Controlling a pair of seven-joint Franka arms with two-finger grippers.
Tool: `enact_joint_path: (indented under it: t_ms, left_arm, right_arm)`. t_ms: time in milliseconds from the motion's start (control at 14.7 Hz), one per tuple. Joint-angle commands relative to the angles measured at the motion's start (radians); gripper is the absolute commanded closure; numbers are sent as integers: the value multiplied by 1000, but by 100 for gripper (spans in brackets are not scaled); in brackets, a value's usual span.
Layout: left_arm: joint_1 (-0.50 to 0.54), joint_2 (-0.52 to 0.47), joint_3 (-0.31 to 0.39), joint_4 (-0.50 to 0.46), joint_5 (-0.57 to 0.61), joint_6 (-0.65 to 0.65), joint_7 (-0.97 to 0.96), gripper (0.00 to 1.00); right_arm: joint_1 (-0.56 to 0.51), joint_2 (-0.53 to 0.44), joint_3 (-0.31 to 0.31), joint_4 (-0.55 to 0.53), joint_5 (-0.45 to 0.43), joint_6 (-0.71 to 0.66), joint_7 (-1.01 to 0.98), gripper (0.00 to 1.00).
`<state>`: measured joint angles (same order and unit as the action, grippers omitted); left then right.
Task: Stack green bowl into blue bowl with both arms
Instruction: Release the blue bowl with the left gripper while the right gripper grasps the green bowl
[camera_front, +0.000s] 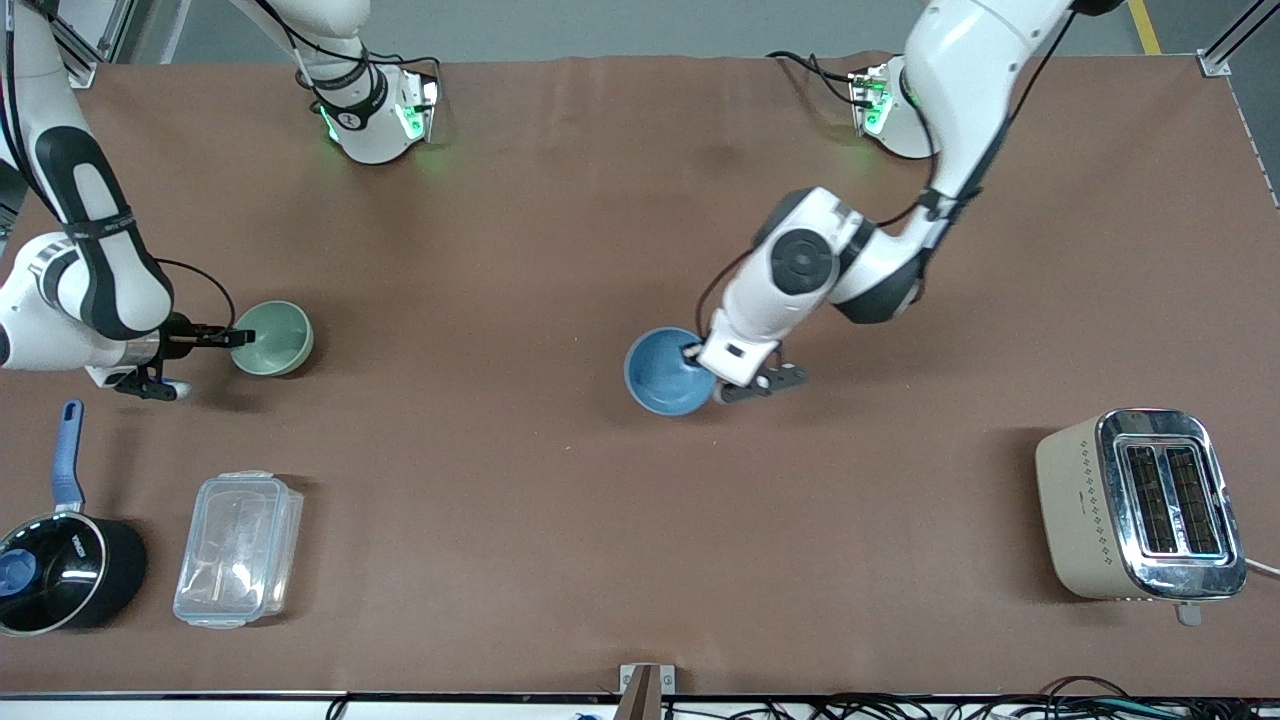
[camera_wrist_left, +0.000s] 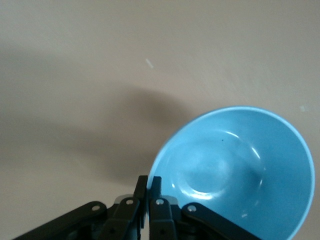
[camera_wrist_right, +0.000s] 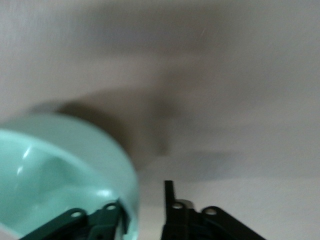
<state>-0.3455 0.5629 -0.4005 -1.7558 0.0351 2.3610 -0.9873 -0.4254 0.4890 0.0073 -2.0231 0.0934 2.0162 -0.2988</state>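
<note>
Front view: the green bowl (camera_front: 272, 338) sits on the table (camera_front: 560, 200) at mid-height of the frame, toward the right arm's end. The right gripper (camera_front: 215, 338) is at its rim. The blue bowl (camera_front: 665, 372) is near the frame's centre, looks tilted, with the left gripper (camera_front: 700, 352) at its rim. A pot (camera_front: 60, 570), clear box (camera_front: 238, 548) and toaster (camera_front: 1135, 505) sit low in the frame, well apart from both bowls.

Left wrist view: left gripper (camera_wrist_left: 148, 180) clenched on the blue bowl (camera_wrist_left: 235, 170) rim, fingers nearly together.

Right wrist view: right gripper (camera_wrist_right: 142, 200) not clamped yet. One finger is inside the green bowl (camera_wrist_right: 55, 170), one outside, with a gap at the wall.

We judge the step is grasping the green bowl. We'd seat the fingers deeper over the rim, close squarely, lift level and keep the blue bowl steady
</note>
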Motion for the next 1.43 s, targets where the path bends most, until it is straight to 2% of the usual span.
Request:
enact_joint_path:
  t_ms: [0,272,408,476,544,680,884,1156,1361]
  left_arm:
    - [-108,92,40,88,84,4,-126,100]
    - [-178,163,40,130,233,7,-310,100]
    - [-179,166,39,134,246,21,-327,94]
    - [-181,164,39,136,246,23,-327,67]
    - [-181,161,42,144,252,23,-326,1]
    - [-167,137,43,163,302,-3,-320,0]
    - [-120,57,77,243,379,-213,-253,0]
    - [44,-81,65,291,355,-365,48,0]
    - [179,-182,66,291,269,-440,253,0]
  right_arm:
    - [-21,-13,19,4,66,-79,-54,98]
    - [-13,-62,20,6,89,-132,-57,99]
    - [-3,-99,20,6,124,-187,-54,99]
    - [5,-115,20,6,143,-214,-46,99]
    - [17,-128,19,4,152,-234,-43,99]
    - [54,-164,20,4,164,-264,-14,98]
    - [160,-219,20,3,167,-332,84,98]
    - [281,-224,19,-3,291,-340,205,98]
    - [361,-224,19,-3,374,-332,303,98]
